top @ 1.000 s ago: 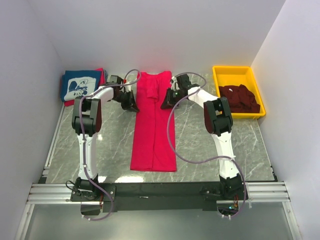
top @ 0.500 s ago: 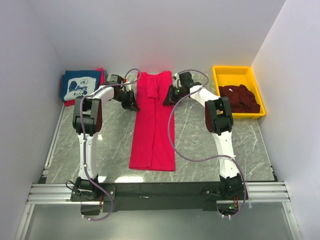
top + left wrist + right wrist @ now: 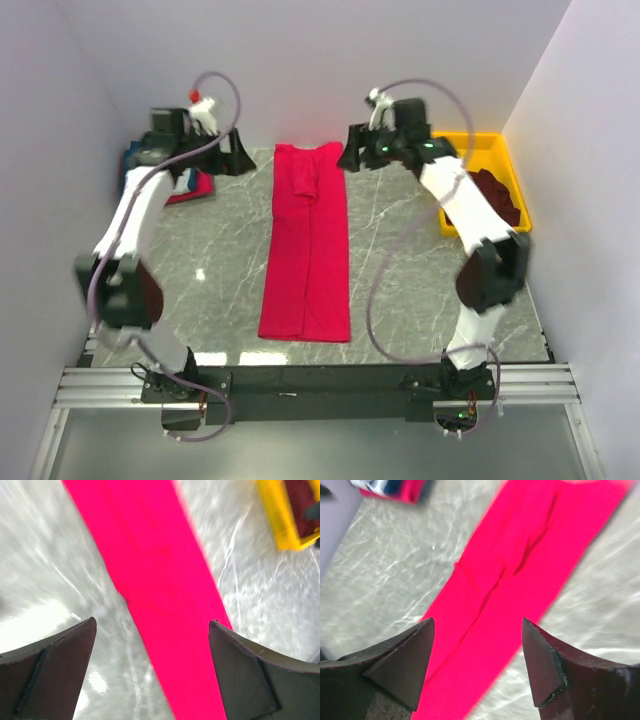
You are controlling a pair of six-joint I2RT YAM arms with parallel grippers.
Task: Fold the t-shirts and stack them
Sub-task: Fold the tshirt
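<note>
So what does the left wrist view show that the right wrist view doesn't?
Only the left wrist view: the yellow bin holding dark maroon shirts, top right. Only the right wrist view: a blurred corner of the folded stack, navy and red, top left. Both: the long red shirt on the marble table, seen through an open, empty claw, the left claw and right claw.

Yellow bin point(image 3: 487, 138) sits at the marble table's point(image 3: 225, 262) far-right corner.
</note>
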